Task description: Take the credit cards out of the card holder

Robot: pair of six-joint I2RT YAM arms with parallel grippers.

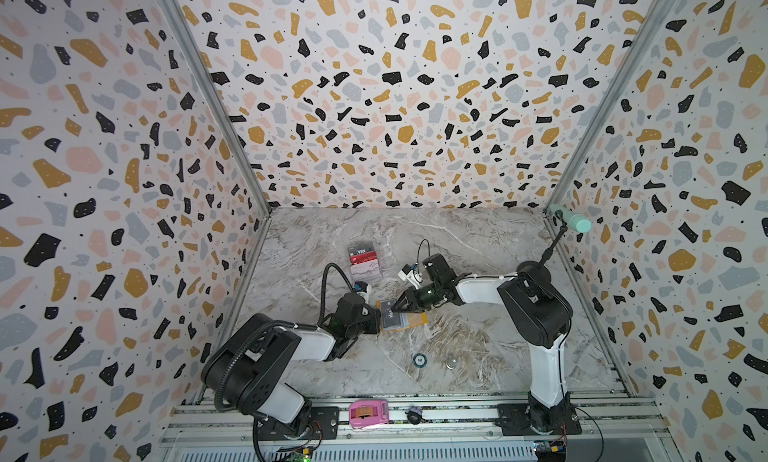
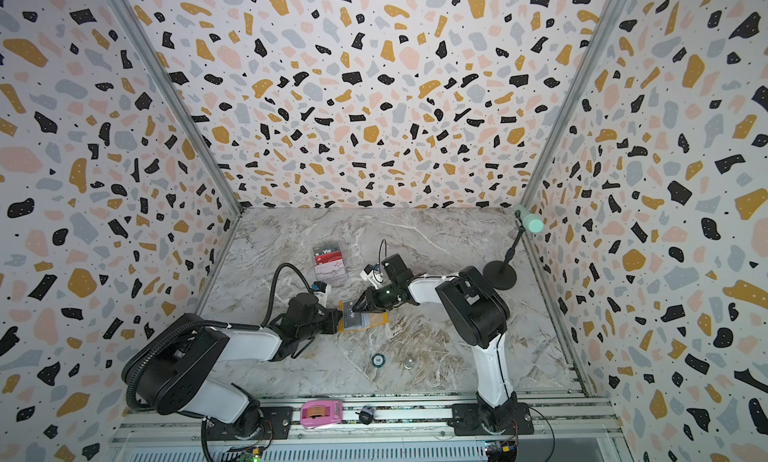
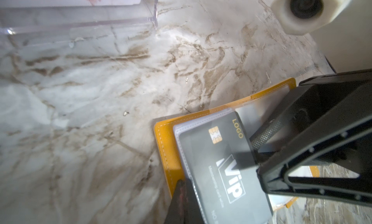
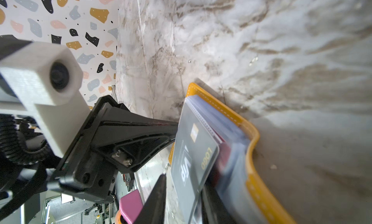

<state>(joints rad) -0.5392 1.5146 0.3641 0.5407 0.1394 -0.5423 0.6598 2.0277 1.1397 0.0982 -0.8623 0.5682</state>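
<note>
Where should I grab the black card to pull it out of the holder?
The card's long edge by the LOGO print, pinched from the right: that edge seems free of the sleeves, and the left gripper blocks the opposite edge.

Card holder [image 1: 417, 319] ctr of table [image 1: 478, 252], card [image 1: 390, 319] partly in it; card stand [image 1: 368, 273] behind, slightly left.

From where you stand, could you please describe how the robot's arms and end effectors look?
Both arms pair black joint housings with white link shells. The left arm carries a ribbed black conduit; the right arm a thin black wire loop. The left end effector and right end effector are black, with triangular open-frame fingers and white wrist camera blocks.
</note>
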